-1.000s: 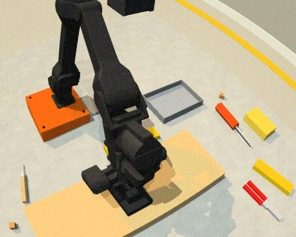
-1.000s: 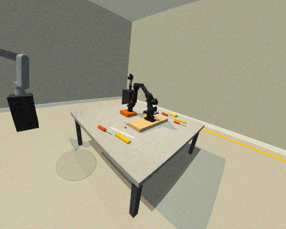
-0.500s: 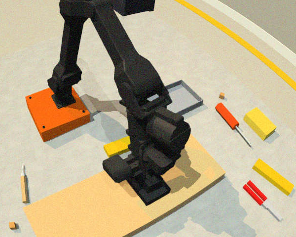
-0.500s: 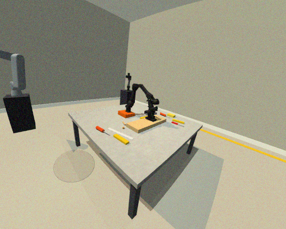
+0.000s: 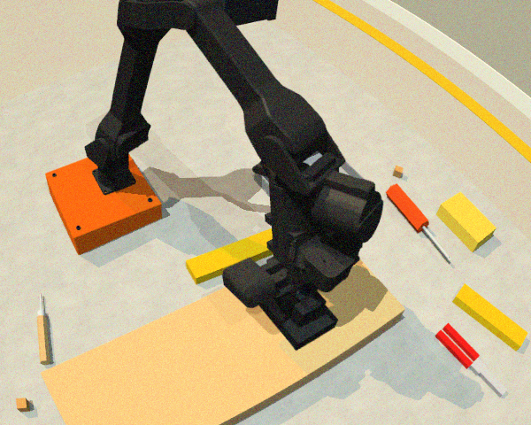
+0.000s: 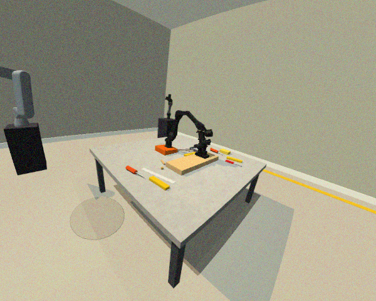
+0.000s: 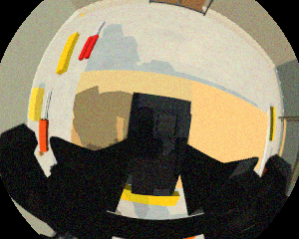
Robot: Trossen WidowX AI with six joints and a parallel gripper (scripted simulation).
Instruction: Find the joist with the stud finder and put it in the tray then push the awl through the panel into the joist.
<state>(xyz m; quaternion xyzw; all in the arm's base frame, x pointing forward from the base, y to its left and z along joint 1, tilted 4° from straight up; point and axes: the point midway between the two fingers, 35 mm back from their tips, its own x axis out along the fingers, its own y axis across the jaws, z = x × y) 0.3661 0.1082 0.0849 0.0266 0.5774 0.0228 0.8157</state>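
My gripper (image 5: 297, 299) (image 6: 202, 150) (image 7: 157, 141) is shut on the black stud finder (image 5: 312, 327) (image 7: 161, 117), which sits flat on or just above the floor panel (image 5: 165, 357) (image 6: 183, 165) (image 7: 224, 115), toward the panel's right end in the top view. No lit light shows on the stud finder. The grey tray (image 5: 313, 158) is mostly hidden behind my arm in the top view. A wooden-handled tool with a thin metal tip (image 5: 43, 338), probably the awl, lies off the panel's left end. No hole shows on the visible panel.
A yellow bar (image 5: 229, 257) (image 7: 154, 198) lies beside the panel's inner edge. An orange-handled tool (image 5: 407, 208), yellow block (image 5: 466, 220), another yellow bar (image 5: 489, 316) and red-handled tool (image 5: 458, 343) lie right. Small cubes (image 5: 22, 404) (image 5: 397, 171) lie near both sides.
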